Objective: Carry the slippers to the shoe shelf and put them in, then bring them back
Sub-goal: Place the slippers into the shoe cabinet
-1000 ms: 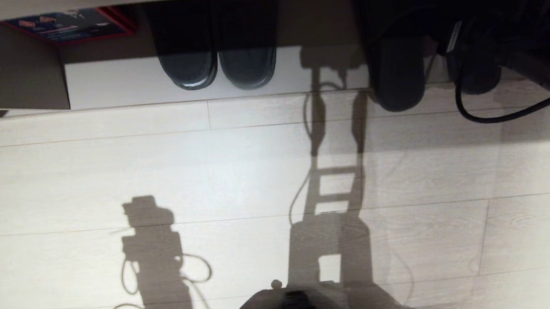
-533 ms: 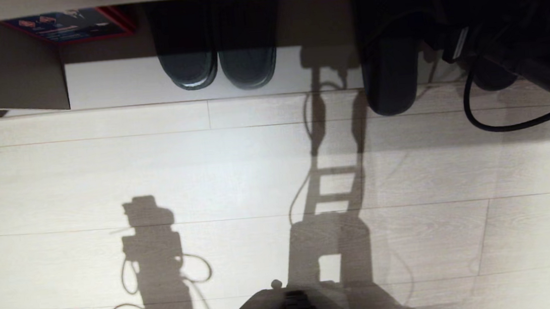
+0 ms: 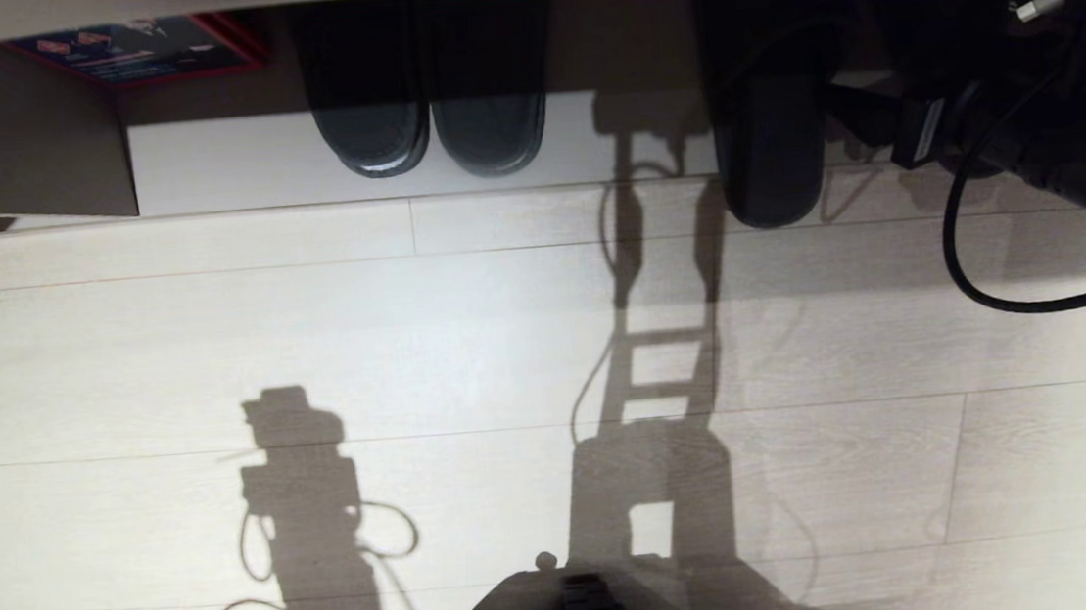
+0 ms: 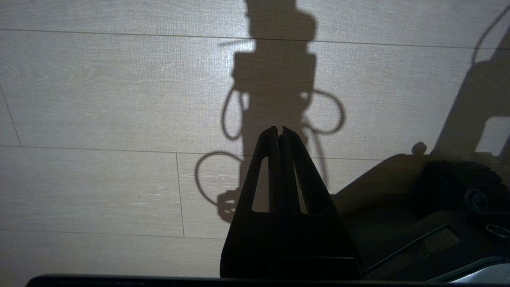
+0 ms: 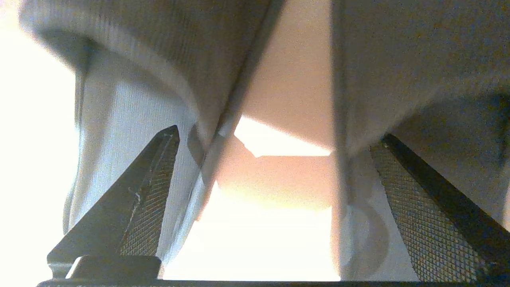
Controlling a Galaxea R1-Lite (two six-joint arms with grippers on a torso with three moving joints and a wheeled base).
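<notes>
In the shoe shelf (image 3: 226, 166), a second pair of slippers (image 3: 434, 128) sits side by side near the middle, a box (image 3: 137, 48) lies behind it toward the left, and the slippers (image 3: 771, 157) lie right of it, overhanging the front edge onto the floor (image 3: 468, 351).

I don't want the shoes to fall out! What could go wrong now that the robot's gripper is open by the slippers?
The slippers stick out past the shoe shelf's front edge, so they might tip or slide out. The open right gripper has its fingers right beside them, so pulling away could drag one along. The loose black cable hangs nearby and might snag.
</notes>
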